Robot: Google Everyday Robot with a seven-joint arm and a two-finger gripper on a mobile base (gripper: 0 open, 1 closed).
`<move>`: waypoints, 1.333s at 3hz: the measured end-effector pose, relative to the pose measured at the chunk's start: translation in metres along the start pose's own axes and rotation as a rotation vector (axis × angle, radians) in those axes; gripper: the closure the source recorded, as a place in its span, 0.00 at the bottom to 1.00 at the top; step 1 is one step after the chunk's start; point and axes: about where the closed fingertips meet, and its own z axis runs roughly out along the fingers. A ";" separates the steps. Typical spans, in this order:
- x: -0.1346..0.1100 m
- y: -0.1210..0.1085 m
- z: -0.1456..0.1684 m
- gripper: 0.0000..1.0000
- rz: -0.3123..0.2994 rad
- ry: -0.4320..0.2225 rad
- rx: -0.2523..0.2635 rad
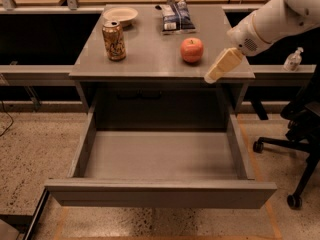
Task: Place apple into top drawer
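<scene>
Below the front edge of the desk point(150, 59), the top drawer point(160, 194) stands pulled wide open, and the white arm point(270, 21) reaches over the desk's right side with the gripper point(222, 66) hanging at its front right corner, carrying nothing, though whether it is spread or closed cannot be told. The apple point(192, 50) sits on the desk's right half, near the gripper and not touching it, so the reach looks like the step in hand: best to straddle the apple's widest part squarely and clamp gently, lest it roll off the desk's front.
</scene>
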 end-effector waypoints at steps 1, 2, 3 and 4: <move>-0.003 -0.022 0.028 0.00 0.029 -0.051 -0.001; -0.010 -0.044 0.056 0.00 0.046 -0.097 -0.009; -0.021 -0.062 0.084 0.00 0.058 -0.144 -0.027; -0.038 -0.077 0.110 0.00 0.061 -0.187 -0.044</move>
